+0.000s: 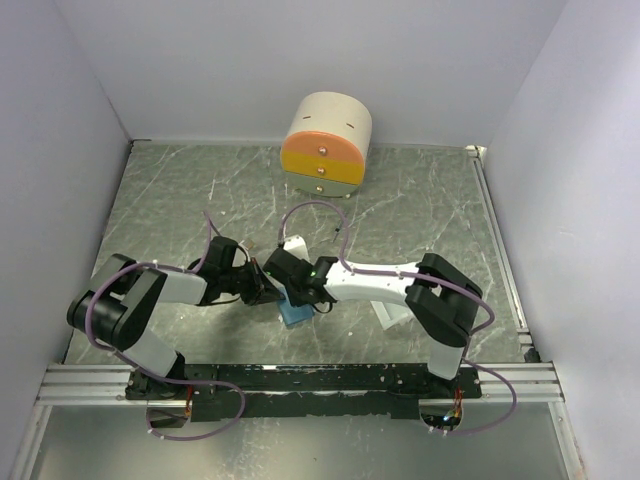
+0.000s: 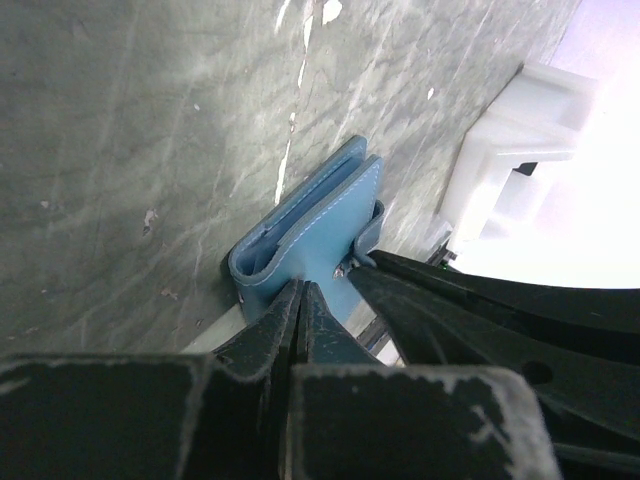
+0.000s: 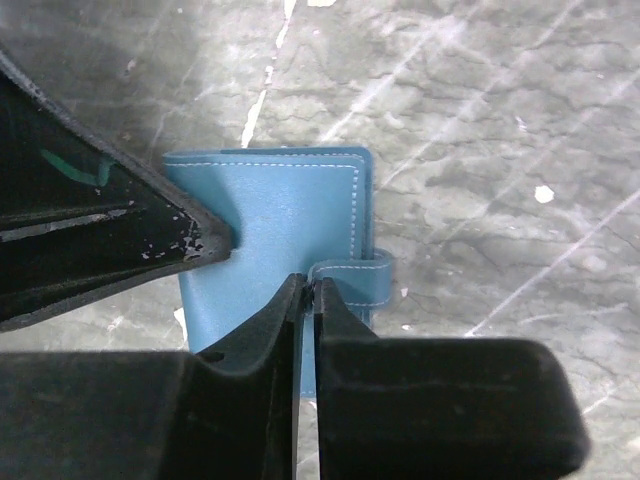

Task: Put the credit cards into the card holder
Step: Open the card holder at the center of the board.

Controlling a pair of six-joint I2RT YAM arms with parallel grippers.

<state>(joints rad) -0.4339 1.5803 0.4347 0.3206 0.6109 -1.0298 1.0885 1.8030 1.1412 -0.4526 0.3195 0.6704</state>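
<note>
The job looks like it is only at the start. The blue card holder (image 1: 293, 314) lies on the grey table (image 1: 180, 200), right between the two arms. It is folded over, not spread flat. The left gripper (image 2: 300, 298) has its two fingers squeezed together and pinches the near edge of one blue flap. The right gripper (image 3: 308, 290) comes from the other side. Its fingers are almost touching too, and they seem to nip the end of the little blue tab (image 3: 352, 270) that sticks out from the card holder. So both arms hold the same thing, and I think they are getting ready to pull it open. No credit cards show in any picture, not on the table and not in a gripper. I cannot see inside the card holder, so I cannot tell if a card is in there already. A white tray (image 2: 510, 150) sits near by, and the cards may be hidden there or under the arms. What is left, I think: open the card holder, pick up each card, and slide it into a slot.
</note>
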